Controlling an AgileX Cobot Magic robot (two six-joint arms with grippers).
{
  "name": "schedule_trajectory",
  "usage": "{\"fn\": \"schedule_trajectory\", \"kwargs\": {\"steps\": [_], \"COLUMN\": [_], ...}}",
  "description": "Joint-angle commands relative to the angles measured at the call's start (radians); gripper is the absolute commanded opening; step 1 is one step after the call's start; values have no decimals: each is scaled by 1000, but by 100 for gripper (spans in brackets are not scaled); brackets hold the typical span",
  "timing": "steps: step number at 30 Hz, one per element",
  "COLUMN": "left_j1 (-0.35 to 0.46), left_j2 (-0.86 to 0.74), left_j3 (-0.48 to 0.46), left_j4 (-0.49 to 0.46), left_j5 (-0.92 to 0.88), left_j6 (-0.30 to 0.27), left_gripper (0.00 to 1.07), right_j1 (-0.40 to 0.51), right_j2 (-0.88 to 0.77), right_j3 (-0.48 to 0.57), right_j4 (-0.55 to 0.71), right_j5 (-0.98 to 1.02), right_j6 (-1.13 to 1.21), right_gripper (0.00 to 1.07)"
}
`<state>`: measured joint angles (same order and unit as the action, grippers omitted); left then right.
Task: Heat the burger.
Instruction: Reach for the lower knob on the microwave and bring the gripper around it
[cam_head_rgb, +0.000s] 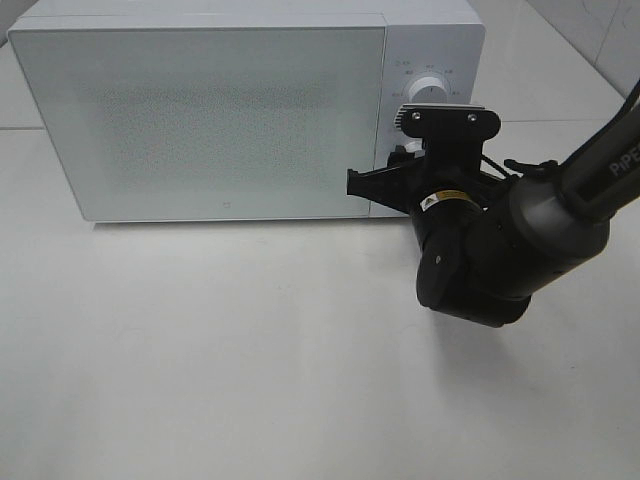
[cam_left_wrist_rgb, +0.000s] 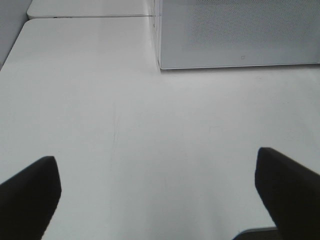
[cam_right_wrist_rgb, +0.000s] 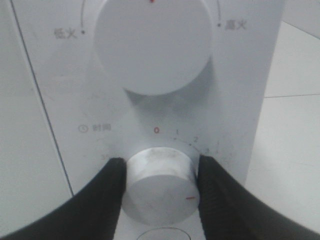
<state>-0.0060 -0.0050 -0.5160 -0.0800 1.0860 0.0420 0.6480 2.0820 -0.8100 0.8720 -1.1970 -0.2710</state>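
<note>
burger: not seen in any view; the microwave's door is shut and its frosted panel shows nothing behind it, so I cannot tell where the burger lies.
microwave (cam_head_rgb: 200, 110): white, standing at the back of the surface, front toward the high camera.
door (cam_head_rgb: 200, 120): shut, flush with the front, covering most of it on the left side.
control panel (cam_head_rgb: 425, 60): narrow white strip to the right of the door, with two round white knobs, one above the other.
upper knob (cam_right_wrist_rgb: 152, 45): large, free of the gripper, with a red mark at its upper edge and printed characters to either side.
lower knob (cam_right_wrist_rgb: 160, 185): smaller, with a red 0 and the numbers 1, 2, 3 printed in an arc above it; a short red line on its face points to the right, away from the 0.
right gripper (cam_right_wrist_rgb: 161, 172): pinching the lower knob, one black finger (cam_right_wrist_rgb: 107, 195) pressed against each side of its rim.
right arm (cam_head_rgb: 560, 200): black, reaching in from the right edge of the high view to the panel, its wrist hiding the lower part of the panel there.
left gripper (cam_left_wrist_rgb: 156, 165): spread wide, holding nothing, above bare surface in front of the microwave's lower left corner.
surface (cam_head_rgb: 250, 350): white, smooth, with a faint seam running behind the microwave.
</note>
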Motion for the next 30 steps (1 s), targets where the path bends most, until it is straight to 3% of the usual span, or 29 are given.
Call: {"fn": "schedule_trajectory", "kwargs": {"steps": [1, 15, 30], "left_j1": [2, 2, 2], "left_j2": [-15, -15, -15], "left_j3": [0, 0, 0], "left_j4": [-11, -11, -11], "left_j5": [-13, -13, -13], "left_j6": [-4, -4, -4], "left_gripper": [98, 98, 98], "right_j1": [-8, -8, -8], "right_j2": [-4, -4, -4], "right_j3": [-11, -11, -10], "right_j4": [-26, -269, -321], "right_j5": [-64, -124, -204], "right_j6": [80, 618, 1033], "right_gripper": [0, 1, 3]}}
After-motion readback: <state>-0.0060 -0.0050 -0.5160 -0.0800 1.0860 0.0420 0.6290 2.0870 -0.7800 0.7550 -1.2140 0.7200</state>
